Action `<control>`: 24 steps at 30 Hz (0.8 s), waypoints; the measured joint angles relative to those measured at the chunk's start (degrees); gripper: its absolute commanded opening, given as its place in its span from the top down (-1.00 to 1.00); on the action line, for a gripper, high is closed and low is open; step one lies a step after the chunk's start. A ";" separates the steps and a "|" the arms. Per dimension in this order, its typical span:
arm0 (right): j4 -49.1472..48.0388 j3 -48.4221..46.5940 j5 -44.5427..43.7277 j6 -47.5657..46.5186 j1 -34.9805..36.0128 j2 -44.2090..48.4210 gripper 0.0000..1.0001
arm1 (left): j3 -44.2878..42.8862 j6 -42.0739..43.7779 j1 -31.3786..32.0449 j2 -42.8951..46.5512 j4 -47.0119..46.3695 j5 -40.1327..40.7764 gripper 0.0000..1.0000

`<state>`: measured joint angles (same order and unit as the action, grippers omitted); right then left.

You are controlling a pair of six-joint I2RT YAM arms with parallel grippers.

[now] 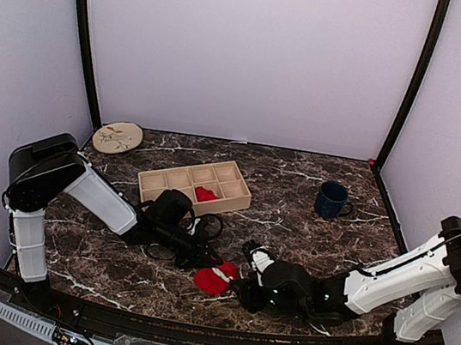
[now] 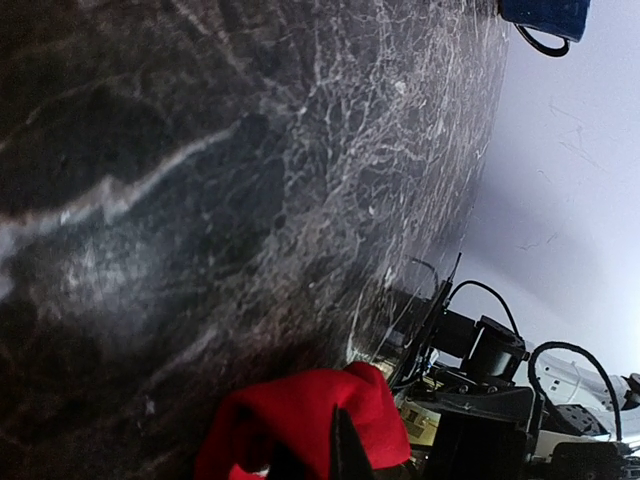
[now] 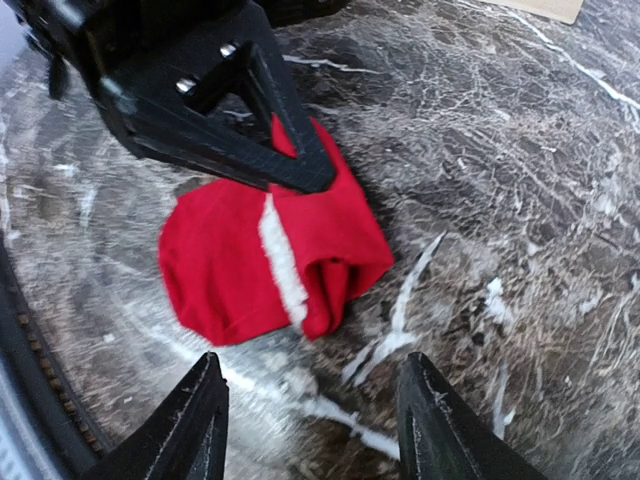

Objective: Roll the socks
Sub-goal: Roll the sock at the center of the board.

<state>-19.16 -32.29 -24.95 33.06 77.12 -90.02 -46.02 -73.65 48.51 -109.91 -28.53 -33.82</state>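
Right fingers (image 3: 185, 425) spread, red sock (image 3: 250, 250) near table edge (image 1: 134, 297)

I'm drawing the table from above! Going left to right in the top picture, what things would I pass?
Round plate → wooden tray → blue mug.

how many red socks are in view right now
2. One red sock lies on the table near the front edge; the other sock sits in a compartment of the wooden tray. Others may be hidden under the arms.
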 measured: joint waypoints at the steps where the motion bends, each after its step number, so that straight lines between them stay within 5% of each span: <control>1: 0.22 0.76 1.20 0.66 -0.07 1.55 -0.08 | 0.42 0.24 0.28 0.07 -0.83 0.72 1.00; 10: -0.50 4.55 10.80 6.82 -6.29 10.21 -0.08 | 3.93 2.80 2.58 1.38 -6.47 7.08 1.00; 24: -11.34 2.47 27.36 15.87 -14.58 -2.82 -0.12 | 8.72 9.97 6.86 6.62 -6.14 15.98 1.00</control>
<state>-30.50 -29.82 2.42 48.93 62.54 -92.84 -37.30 -63.68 55.37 -103.28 -34.68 -17.85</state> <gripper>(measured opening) 0.554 0.044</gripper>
